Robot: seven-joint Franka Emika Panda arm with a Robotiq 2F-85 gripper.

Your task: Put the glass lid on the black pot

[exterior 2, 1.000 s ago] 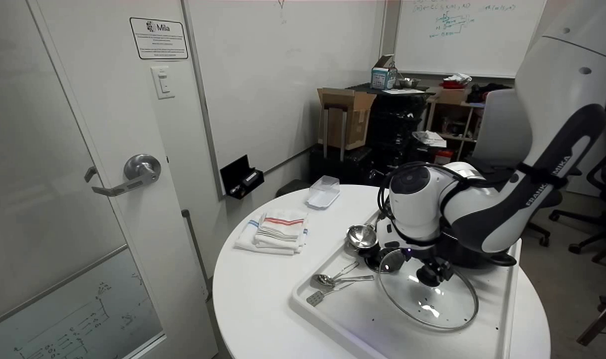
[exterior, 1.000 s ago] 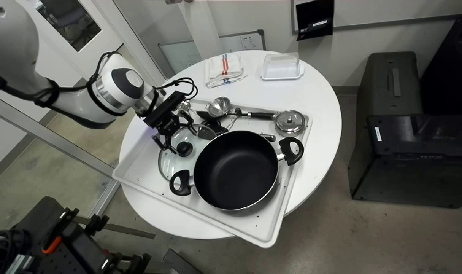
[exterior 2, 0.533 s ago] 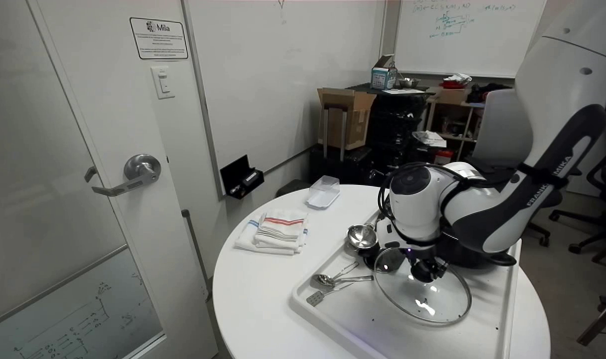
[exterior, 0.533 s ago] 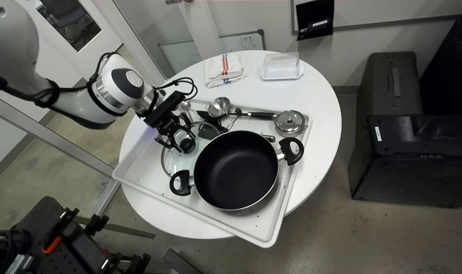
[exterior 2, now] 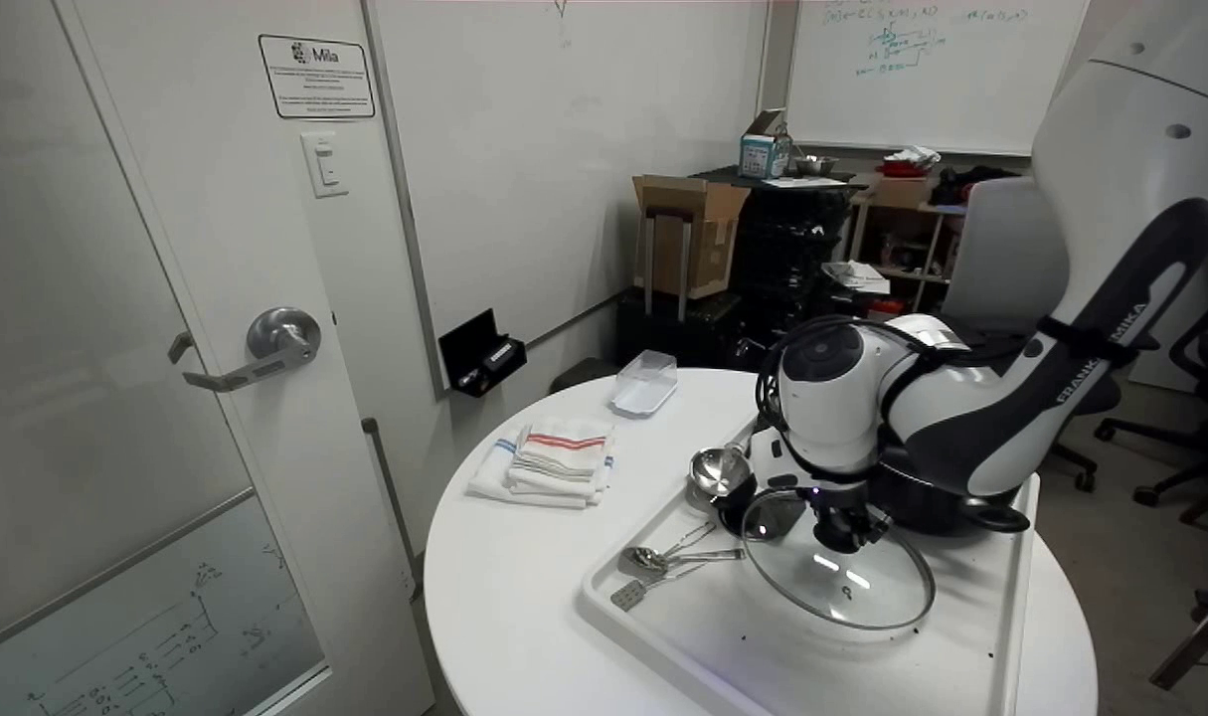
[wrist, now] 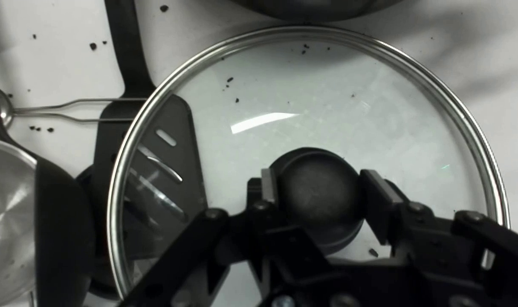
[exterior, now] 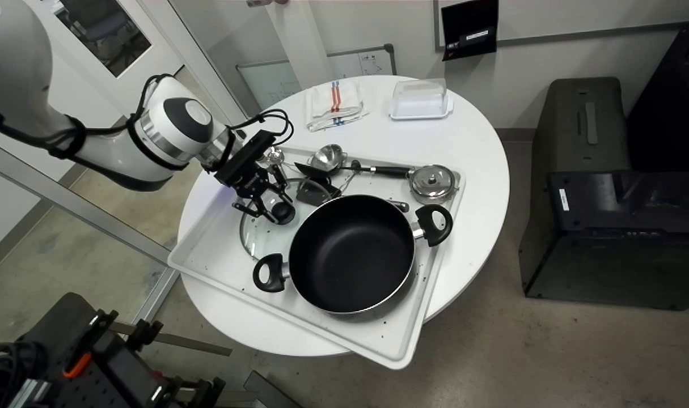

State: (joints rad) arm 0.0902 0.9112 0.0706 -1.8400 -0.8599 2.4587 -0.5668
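My gripper (wrist: 320, 192) is shut on the dark round knob of the glass lid (wrist: 391, 119), one pad on each side of it. Clear glass with a metal rim, the lid (exterior 2: 852, 602) sits tilted beside the black pot (exterior: 353, 260), over the white tray; whether its rim still touches the tray I cannot tell. Wide and black, the pot stands uncovered on the tray, its loop handles on opposite sides. In an exterior view its near handle (exterior: 269, 272) overlaps the lid's lower edge. The arm hides much of the pot (exterior 2: 927, 502) in an exterior view.
A black slotted turner (wrist: 165, 123) lies partly under the lid. Next to it are a small metal strainer (exterior: 328, 158), a small lidded metal pan (exterior: 432, 181) and small utensils (exterior 2: 663, 567). Folded towels (exterior: 335, 105) and a clear-covered dish (exterior: 419, 99) stand on the round table.
The fingers have closed from wide apart onto the lid's knob. The lid has shifted and tilted a little with them, and the arm has moved slightly. The pot has not moved.
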